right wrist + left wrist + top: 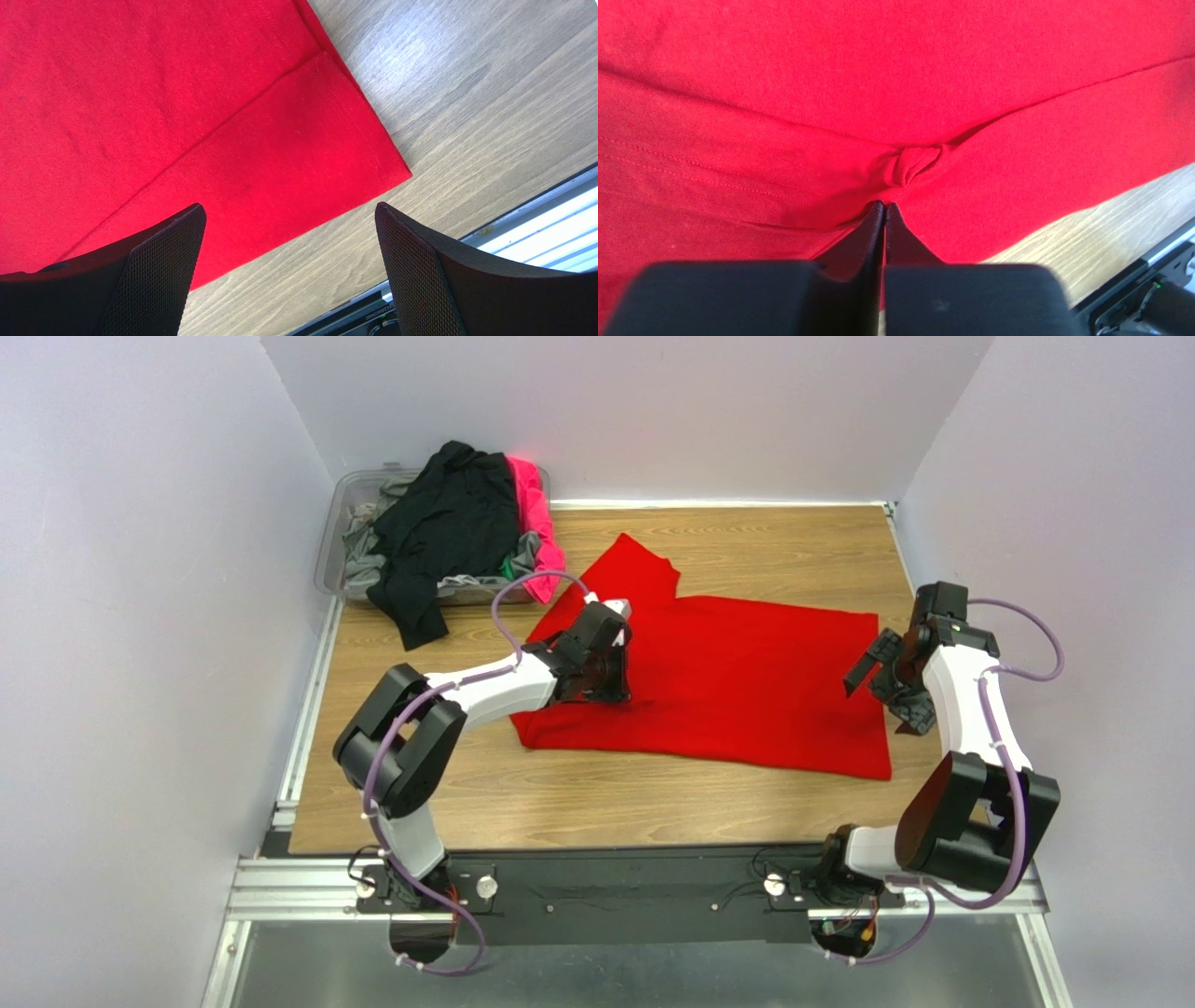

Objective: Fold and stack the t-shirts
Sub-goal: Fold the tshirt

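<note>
We see a wooden tabletop (631, 798), pale walls (631, 406); left claw (884, 204) pinches the red t-shirt (758, 679), right claw (288, 206) gapes

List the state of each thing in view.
Red shirt, spread on the table, one spot bunched.
Left gripper, shut on the red shirt.
Right gripper, open, over the shirt's corner.
Bin, heaped full.
Black shirt, draped over the bin's rim.

Bin (335, 546) contents mostly buried under black shirt (449, 518) (pink one (533, 504) half-covered).
</note>
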